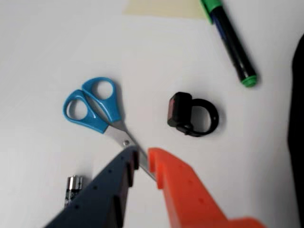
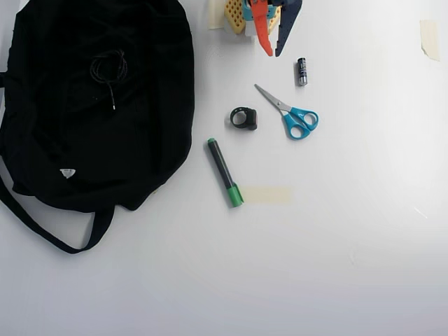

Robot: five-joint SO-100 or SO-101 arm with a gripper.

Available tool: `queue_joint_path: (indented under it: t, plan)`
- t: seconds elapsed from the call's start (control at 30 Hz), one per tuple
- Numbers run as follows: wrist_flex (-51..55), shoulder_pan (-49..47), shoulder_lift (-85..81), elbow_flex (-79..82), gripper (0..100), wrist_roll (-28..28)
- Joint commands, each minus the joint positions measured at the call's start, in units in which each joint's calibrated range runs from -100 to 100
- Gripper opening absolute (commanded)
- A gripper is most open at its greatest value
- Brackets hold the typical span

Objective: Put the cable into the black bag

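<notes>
One of each thing lies on the smooth white worktop [image 2: 336, 252]: one bag, one cable, one ring, one marker, one pair of scissors, one battery, plus three pale strips of tape. In the overhead view the black bag [image 2: 147, 84] is a large, soft, rounded fabric shape at the left with a long strap looping below it and a small white tag near its lower edge. The cable [image 2: 108, 68], a thin black cord wound in a small loop with a short straight tail, rests on top of the bag's fabric. The tool [image 1: 144, 160] holds nothing; its two rigid plastic fingers, one orange and one dark blue, stand only a narrow gap apart, hovering over the metal blades of the scissors [image 1: 97, 108], which have glossy blue oval handles. Just right of them in the wrist view lies a chunky black ring [image 1: 192, 114]. Beyond it lies a cylindrical black marker [image 1: 231, 40] with green ends. A small metallic battery [image 1: 73, 188] sits by the dark finger.
</notes>
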Motion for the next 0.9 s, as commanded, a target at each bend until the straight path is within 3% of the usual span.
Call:
queue_joint_path:
  t: [0.0,0.87]
  plan:
    - [-6.5,-0.6,-6.8,9.3,2,0.2]
    - [-8.9,0.3,-22.6,34.9,2,0.3]
